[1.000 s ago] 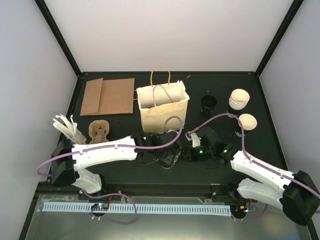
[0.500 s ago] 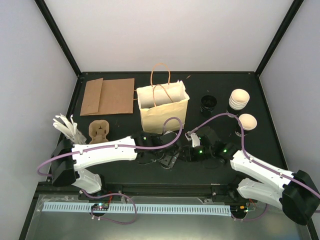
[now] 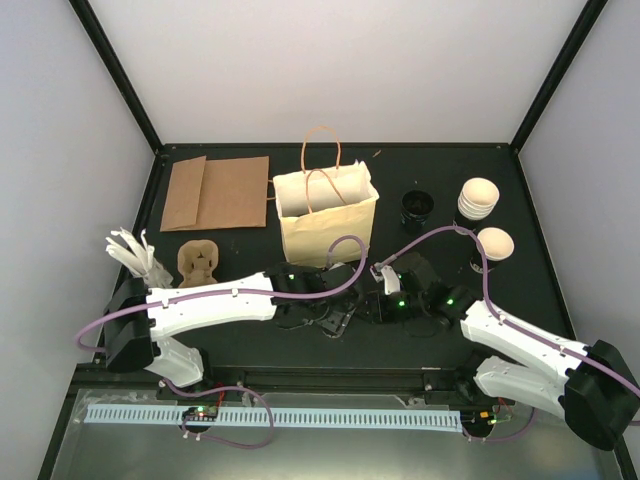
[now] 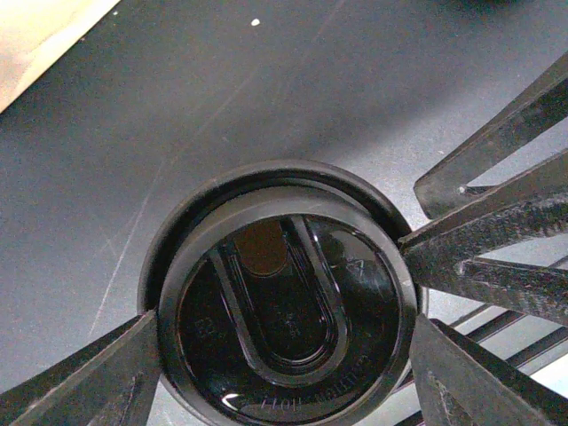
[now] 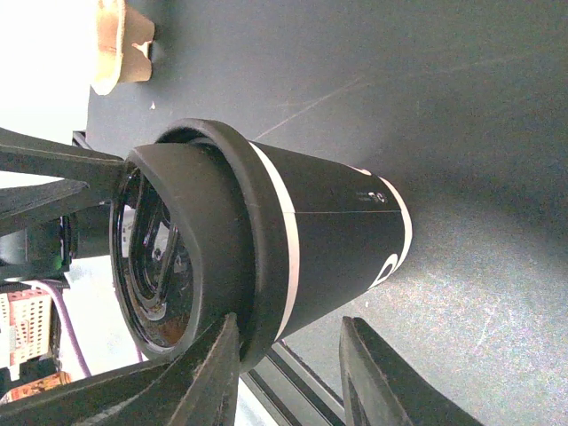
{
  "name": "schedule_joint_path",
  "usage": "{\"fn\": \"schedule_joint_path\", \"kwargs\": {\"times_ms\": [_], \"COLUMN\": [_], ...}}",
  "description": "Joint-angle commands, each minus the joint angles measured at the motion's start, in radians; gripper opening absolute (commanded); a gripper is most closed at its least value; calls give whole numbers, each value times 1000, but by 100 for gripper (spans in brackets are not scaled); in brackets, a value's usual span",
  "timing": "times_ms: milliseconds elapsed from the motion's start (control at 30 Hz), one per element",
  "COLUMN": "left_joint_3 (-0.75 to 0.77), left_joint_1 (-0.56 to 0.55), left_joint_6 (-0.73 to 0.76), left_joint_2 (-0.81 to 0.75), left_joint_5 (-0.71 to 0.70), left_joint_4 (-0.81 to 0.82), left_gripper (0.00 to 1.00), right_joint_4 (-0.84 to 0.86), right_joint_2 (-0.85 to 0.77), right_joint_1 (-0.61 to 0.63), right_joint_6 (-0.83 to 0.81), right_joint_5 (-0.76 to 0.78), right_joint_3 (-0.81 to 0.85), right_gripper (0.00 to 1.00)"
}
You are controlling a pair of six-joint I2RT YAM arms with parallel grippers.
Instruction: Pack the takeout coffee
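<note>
The takeout coffee is a tapered cup with a black, white-striped outside, standing on the black table under a black lid. My left gripper comes down from above, and its fingers press the lid's rim on both sides. My right gripper sits beside the cup with its jaws apart and nothing between them. One of its fingertips lies against the lid's rim. In the top view both grippers meet in front of the cream paper bag and hide the cup.
The bag stands upright and open-mouthed with loop handles. Flat brown bags, a cardboard carrier and white stirrers lie to the left. Black lids, a cup stack and a single cup are at the right. The table's near edge is close.
The left arm has edged slightly to the right over the cup. The right arm, the bag and the other items have not moved.
</note>
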Motion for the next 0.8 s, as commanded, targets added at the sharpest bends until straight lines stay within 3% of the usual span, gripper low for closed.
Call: {"fn": "schedule_joint_path", "kwargs": {"times_ms": [0, 400, 567, 767], "left_joint_3": [-8, -48, -53, -51], "left_joint_1": [-5, 1, 5, 7], "left_joint_6": [15, 23, 30, 34], "left_joint_2": [19, 29, 17, 18], "left_joint_5": [7, 14, 14, 12], "left_joint_4": [6, 17, 19, 17], "left_gripper": [76, 68, 67, 67], "right_joint_4": [-36, 13, -43, -44], "right_joint_2": [8, 36, -42, -28], "right_joint_1": [-3, -2, -9, -31], "right_joint_6": [-6, 50, 28, 16], "right_joint_5": [13, 8, 39, 17], "right_joint_3": [13, -104, 5, 94], "right_gripper": [33, 32, 34, 34]}}
